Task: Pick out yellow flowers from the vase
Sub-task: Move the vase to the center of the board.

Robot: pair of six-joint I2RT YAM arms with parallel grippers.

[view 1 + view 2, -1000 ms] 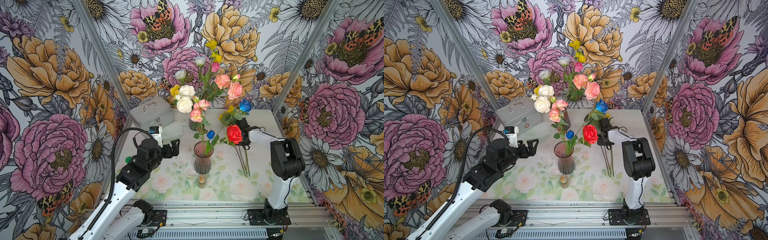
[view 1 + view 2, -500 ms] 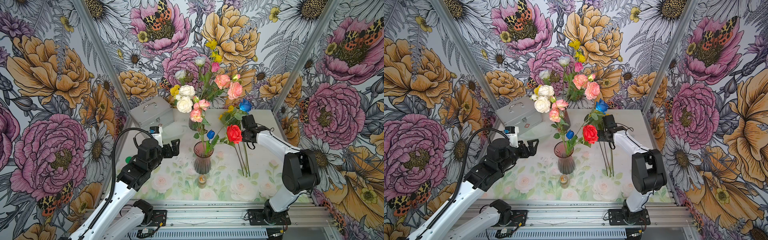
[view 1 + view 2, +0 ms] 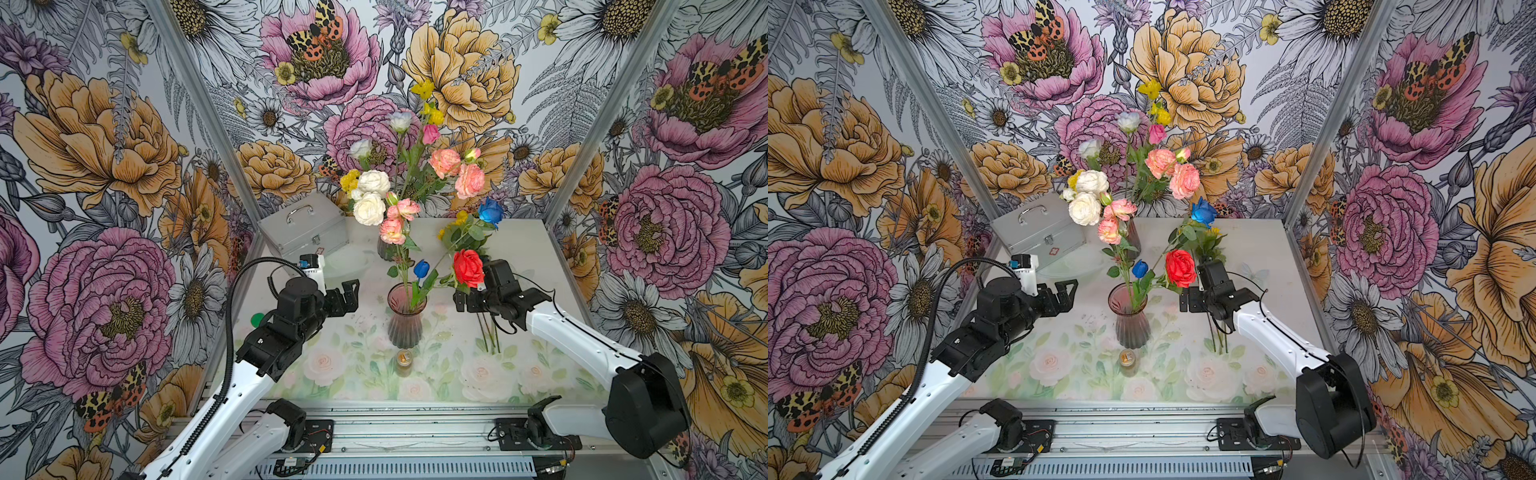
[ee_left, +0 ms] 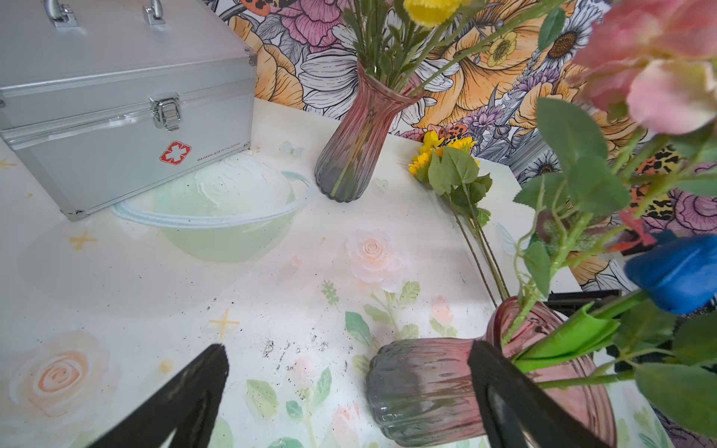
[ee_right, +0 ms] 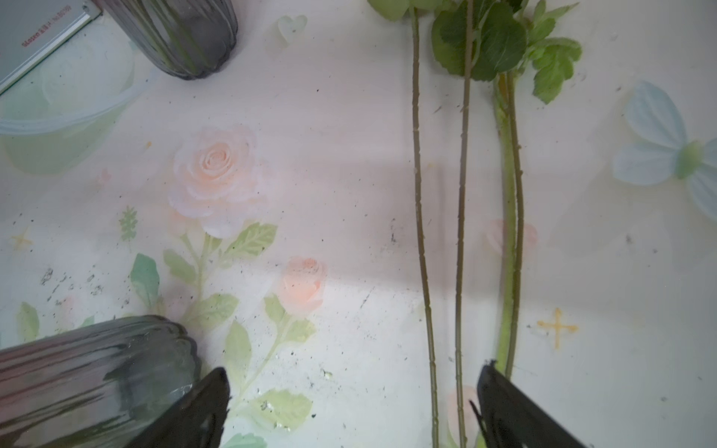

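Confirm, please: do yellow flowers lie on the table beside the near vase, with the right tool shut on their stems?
Not shut: the right wrist view shows the right tool open, jaws apart. The yellow flowers do lie on the table beside the near vase.

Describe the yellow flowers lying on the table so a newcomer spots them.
On the table, find the near vase. On its right-arm side, below the open right pincer, the yellow flowers lie flat, heads toward the back wall. Every other flower sits in a vase.
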